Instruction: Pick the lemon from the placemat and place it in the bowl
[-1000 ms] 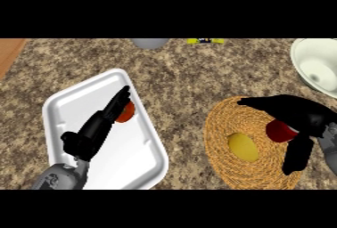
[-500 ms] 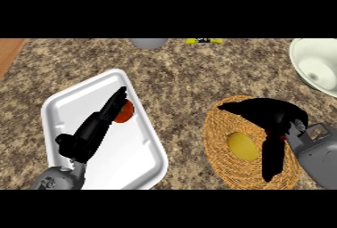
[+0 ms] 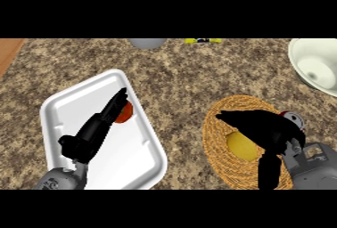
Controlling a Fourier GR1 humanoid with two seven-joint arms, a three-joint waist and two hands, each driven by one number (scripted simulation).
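Head view shows the yellow oval lemon lying on the round woven straw placemat at the lower right of the speckled brown stone counter. Its long axis appears to run roughly up and down in the view, tilted slightly, though its right side is hidden by the hand, so the exact direction is not certain.

The black right hand lies over the placemat, directly above and to the right of the lemon. Its fingers spread with a moderate bend: one reaches left past the top of the lemon, another hangs down along the lemon's right side toward the placemat's lower rim. The hand covers part of the lemon, but whether any finger actually touches it cannot be told; the fingers are not closed around it.

The black left hand rests with straight fingers over the white rectangular tray at the left, its fingertips next to a small orange-red round object on the tray.

The white round bowl sits at the upper right edge, well apart from the placemat. A grey rounded object and a small yellow item show at the top edge.
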